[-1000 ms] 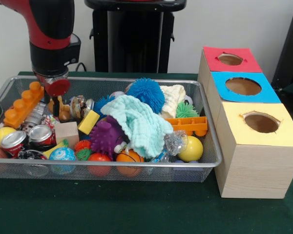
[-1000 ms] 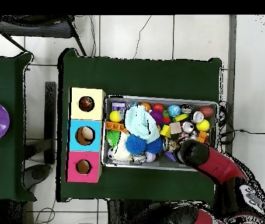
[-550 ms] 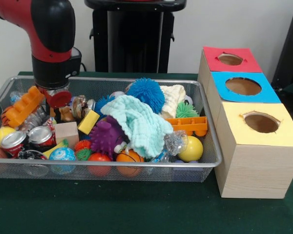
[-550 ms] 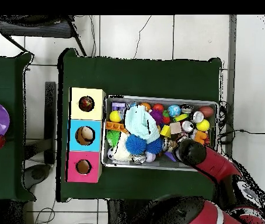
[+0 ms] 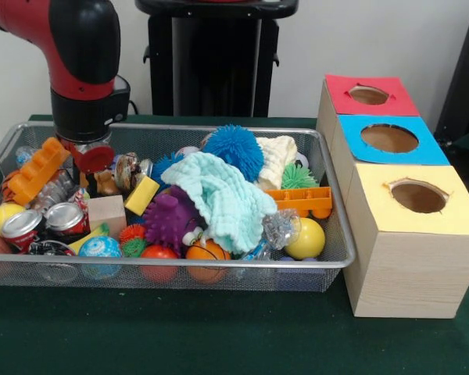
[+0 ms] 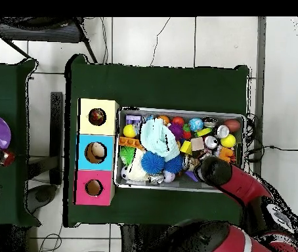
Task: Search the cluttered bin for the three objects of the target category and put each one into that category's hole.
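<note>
Gripper (image 5: 92, 166) is down in the bin (image 5: 219, 269), low in the clutter at its end farthest from the boxes; its tips are buried among the toys, so I cannot tell whether it is spread, closed or pinching anything. The target category is not readable from the scene, so the 3 wanted objects cannot be singled out; whatever they are, they lie in the bin, none at a hole. Touching or just beside the gripper: orange brick (image 5: 33, 170) on one side, small brown figure (image 5: 103, 182) directly under, wooden block (image 5: 106, 211) and 2 cans (image 5: 65, 216) just in front. Risks, as judgement: with pieces packed this tight, closing here could catch a neighbour along with the target, or tip the brick against the bin wall; lifting could drag loose items out. Counts: 3 boxes (image 5: 406, 234) with 3 holes (red, blue, yellow tops), well away from the gripper; 2 orange bricks; 2 cloths (image 5: 219, 195); 3 large spiky balls (image 5: 233, 148); 2 yellow balls (image 5: 306, 238).
</note>
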Available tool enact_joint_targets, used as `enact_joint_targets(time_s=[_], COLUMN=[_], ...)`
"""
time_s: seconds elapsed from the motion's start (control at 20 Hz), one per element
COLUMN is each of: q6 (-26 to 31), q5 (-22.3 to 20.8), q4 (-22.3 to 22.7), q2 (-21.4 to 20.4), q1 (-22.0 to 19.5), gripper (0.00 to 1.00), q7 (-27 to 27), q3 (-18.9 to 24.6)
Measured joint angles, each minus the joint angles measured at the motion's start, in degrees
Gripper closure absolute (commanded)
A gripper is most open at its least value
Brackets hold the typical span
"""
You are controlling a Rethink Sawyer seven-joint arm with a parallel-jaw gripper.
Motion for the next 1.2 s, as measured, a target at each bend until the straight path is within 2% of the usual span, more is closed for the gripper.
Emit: enact_joint_targets(time_s=[0.35, 0.65, 0.7, 1.2], q6=[0.0, 0.0, -0.8, -3.2], q5=[-0.4, -3.4, -4.6, -7.1], q4=[0.1, 1.1, 1.1, 1.5], q2=[-0.2, -0.8, -0.9, -1.1], q1=[-4.6, -10.0, -11.0, -11.5], gripper=[0.0, 0.0, 1.0, 1.0], q7=[0.0, 0.0, 0.0, 0.0], q3=[4.1, 9.3, 11.0, 12.1])
